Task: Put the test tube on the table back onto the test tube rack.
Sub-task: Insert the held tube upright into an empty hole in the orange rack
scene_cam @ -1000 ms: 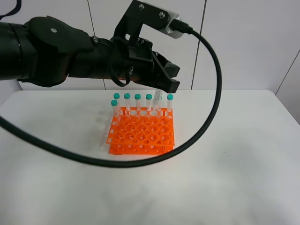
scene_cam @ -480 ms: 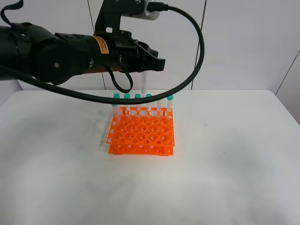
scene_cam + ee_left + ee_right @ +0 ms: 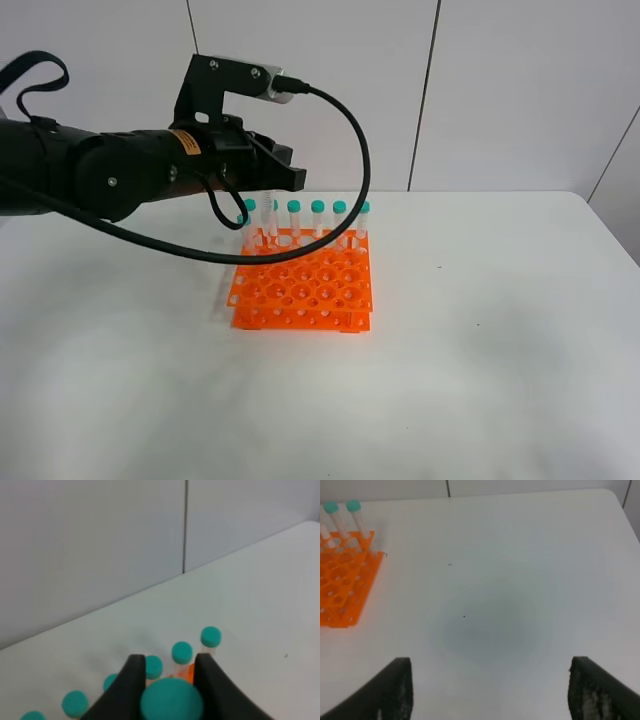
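White table (image 3: 500,340), panelled wall (image 3: 520,90), left end effector (image 3: 170,664) pinching test tube (image 3: 171,703), right end effector (image 3: 492,690) spread

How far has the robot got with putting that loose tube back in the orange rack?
Done: the test tube is off the table, clamped by its teal cap in the left gripper. In hand: it hangs upright over the back row of the test tube rack. Left: lower it into a free hole and let go.
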`<state>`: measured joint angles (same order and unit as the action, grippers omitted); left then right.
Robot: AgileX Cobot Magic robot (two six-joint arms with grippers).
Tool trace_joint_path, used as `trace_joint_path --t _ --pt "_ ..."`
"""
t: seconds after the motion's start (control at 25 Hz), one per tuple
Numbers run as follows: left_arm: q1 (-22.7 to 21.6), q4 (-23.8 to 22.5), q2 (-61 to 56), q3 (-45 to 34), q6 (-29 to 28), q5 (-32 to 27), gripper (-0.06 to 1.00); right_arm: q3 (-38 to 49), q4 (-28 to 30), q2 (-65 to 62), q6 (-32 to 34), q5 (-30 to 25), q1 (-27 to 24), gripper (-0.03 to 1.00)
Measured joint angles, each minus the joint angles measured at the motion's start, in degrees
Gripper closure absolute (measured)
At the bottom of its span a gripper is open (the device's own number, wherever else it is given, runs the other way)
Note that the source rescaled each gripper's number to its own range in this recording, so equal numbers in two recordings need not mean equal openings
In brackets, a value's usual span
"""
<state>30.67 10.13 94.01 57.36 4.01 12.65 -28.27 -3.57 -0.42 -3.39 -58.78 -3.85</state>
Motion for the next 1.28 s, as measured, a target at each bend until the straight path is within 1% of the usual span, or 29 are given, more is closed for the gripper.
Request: trace_joint_path --t 0.12,0.32,0.48,0.72,0.96,1.28 --pt "-0.13 1.56 3.26 0.00 0.76 3.73 0.93 0.00 -0.10 0.00 0.00 0.00 0.00 0.24" --pt "-0.16 1.92 7.90 -0.06 1.47 12.53 0.93 0.00 -0.16 0.00 0.00 0.00 0.00 0.24" --pt "-0.96 2.38 10.32 -0.06 1.37 17.75 0.93 0.00 -0.16 0.00 0.00 0.00 0.00 0.24" --pt "-3.03 2.38 12.48 -0.06 -1.22 20.46 0.93 0.00 -0.16 0.00 0.00 0.00 0.00 0.24" --pt "-4.25 -0.03 14.71 0.00 -6.44 22.74 0.93 0.00 -0.33 0.00 0.00 0.00 0.00 0.24" --pt "-4.73 -0.47 17.81 0.64 -7.24 24.77 0.93 0.00 -0.38 0.00 0.00 0.00 0.00 0.24"
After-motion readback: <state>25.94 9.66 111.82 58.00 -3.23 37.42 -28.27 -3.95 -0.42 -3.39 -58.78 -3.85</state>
